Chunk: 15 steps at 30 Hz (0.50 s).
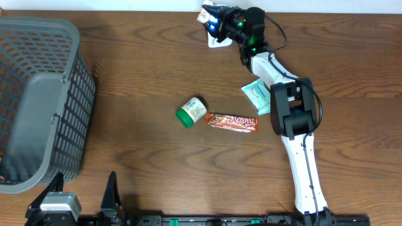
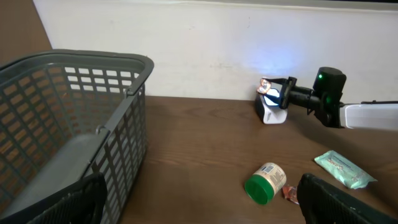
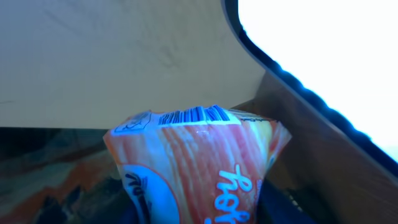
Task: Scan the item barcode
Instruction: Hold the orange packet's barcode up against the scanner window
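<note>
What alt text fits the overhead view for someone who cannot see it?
The right arm's end effector holds a snack packet over a white scanner at the table's far edge. A green-lidded jar, candy bar and teal packet lie mid-table; a grey basket stands left.

Overhead top-down, L wrist low, wallward, both w/ basket (image 1: 81, 107); R wrist close-up.

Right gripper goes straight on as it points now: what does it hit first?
Likely the wall behind the table: the right gripper, packet leading, points past the scanner below it. Depth is unclear.
</note>
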Tool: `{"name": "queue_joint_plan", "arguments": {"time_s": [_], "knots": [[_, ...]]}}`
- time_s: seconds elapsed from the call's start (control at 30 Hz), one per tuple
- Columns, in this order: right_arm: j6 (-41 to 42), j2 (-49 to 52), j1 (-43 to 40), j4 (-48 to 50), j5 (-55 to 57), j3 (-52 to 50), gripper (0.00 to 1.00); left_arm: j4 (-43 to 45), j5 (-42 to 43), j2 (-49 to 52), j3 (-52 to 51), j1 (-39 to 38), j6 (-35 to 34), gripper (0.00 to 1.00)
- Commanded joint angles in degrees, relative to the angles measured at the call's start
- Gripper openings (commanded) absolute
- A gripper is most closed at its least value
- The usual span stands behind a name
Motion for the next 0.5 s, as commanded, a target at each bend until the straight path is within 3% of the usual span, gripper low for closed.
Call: {"name": "queue_joint_plan", "arguments": {"time_s": [0.0, 0.23, 0.47], "knots": [[2.4, 0.0, -0.5, 1.9, 0.1, 0.0, 0.25, 0.1, 0.6, -0.2, 0.1, 0.2, 0.9, 0.98], [2.4, -2.8, -0.9, 5.9, -1.2, 0.3, 0.24, 0.1, 0.6, -0.2, 0.1, 0.2, 0.9, 0.98], [2.4, -6.1, -2.2, -10.5, -8.1, 0.3, 0.19, 0.1, 0.5, -0.2, 0.1, 0.2, 0.9, 0.98]]}}
